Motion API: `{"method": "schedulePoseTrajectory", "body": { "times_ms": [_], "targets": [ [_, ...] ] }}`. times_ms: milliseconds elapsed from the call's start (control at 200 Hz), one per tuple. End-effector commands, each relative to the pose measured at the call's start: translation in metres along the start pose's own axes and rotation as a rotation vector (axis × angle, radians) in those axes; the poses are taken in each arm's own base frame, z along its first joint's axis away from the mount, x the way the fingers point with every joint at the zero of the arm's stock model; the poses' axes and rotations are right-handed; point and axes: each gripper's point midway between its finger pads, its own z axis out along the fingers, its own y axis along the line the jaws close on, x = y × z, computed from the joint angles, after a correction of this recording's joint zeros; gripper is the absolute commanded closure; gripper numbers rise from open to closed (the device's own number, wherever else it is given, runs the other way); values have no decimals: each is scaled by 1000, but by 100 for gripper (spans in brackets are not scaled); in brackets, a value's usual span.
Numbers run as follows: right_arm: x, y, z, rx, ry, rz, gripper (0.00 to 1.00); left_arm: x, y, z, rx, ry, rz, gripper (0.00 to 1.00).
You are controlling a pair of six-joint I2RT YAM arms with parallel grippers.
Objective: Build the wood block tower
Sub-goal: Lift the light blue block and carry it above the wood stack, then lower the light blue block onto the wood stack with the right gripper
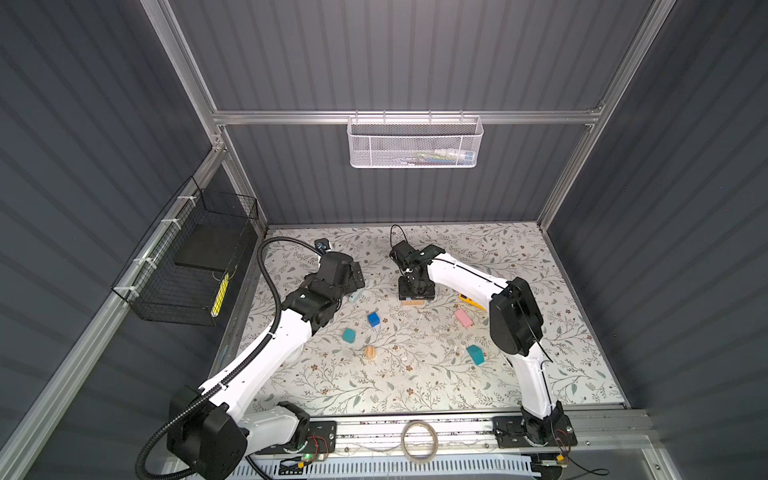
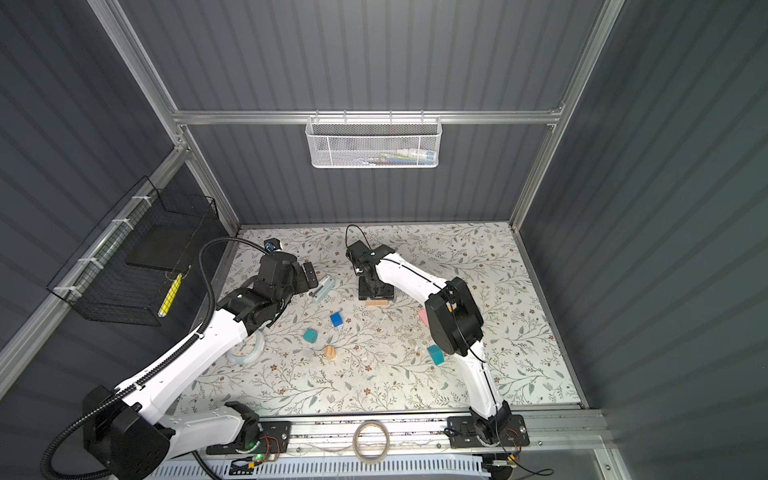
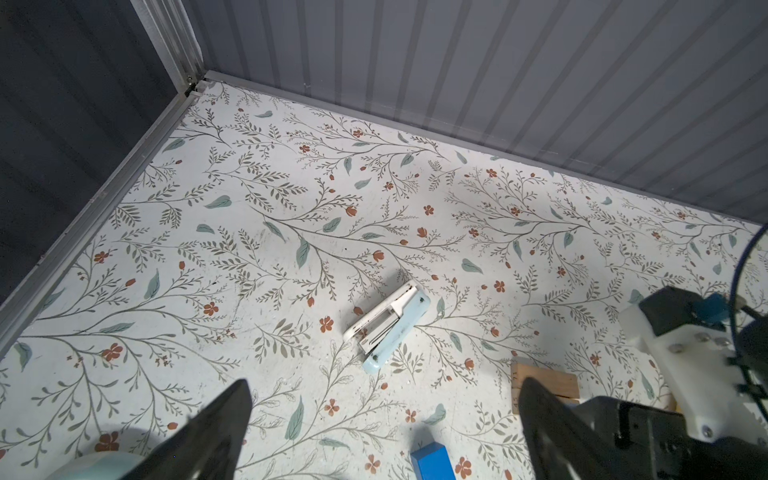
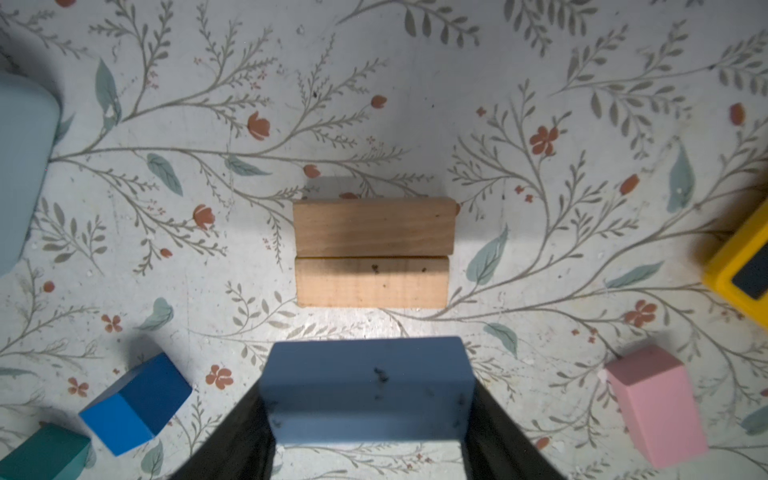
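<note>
Two plain tan bars (image 4: 372, 253) lie side by side on the floral table (image 1: 415, 374), the base of the wood block tower. My right gripper (image 4: 368, 399) is shut on a light blue block (image 4: 365, 374), held just above and beside the bars; in both top views it hangs over them (image 1: 415, 291). My left gripper (image 3: 384, 386) stands open and empty near the back left (image 1: 357, 276). Loose on the table are a dark blue block (image 1: 373, 319), a teal block (image 1: 349, 335), a pink block (image 1: 463, 318), a teal pointed roof piece (image 1: 475, 354) and a small tan piece (image 1: 370, 352).
A pale blue-white stapler (image 3: 388, 328) lies ahead of the left gripper. A yellow calculator (image 4: 739, 274) sits right of the bars. A tape roll (image 2: 247, 351) lies under the left arm. A black wire basket (image 1: 187, 266) hangs on the left wall and a white mesh basket (image 1: 415, 141) on the back rail.
</note>
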Motion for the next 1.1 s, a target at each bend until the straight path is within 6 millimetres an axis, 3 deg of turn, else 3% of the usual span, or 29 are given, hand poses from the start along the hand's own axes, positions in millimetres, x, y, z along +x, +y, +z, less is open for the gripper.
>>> {"method": "schedulePoseTrajectory", "body": {
  "times_ms": [0, 640, 1096],
  "targets": [
    [-5, 1, 3, 13, 7, 28, 46, 6, 0, 8, 3, 26, 22, 0],
    [-10, -4, 28, 47, 35, 76, 45, 10, 3, 17, 6, 58, 13, 0],
    [-12, -5, 34, 47, 39, 85, 43, 12, 3, 21, 8, 71, 12, 0]
  ]
}}
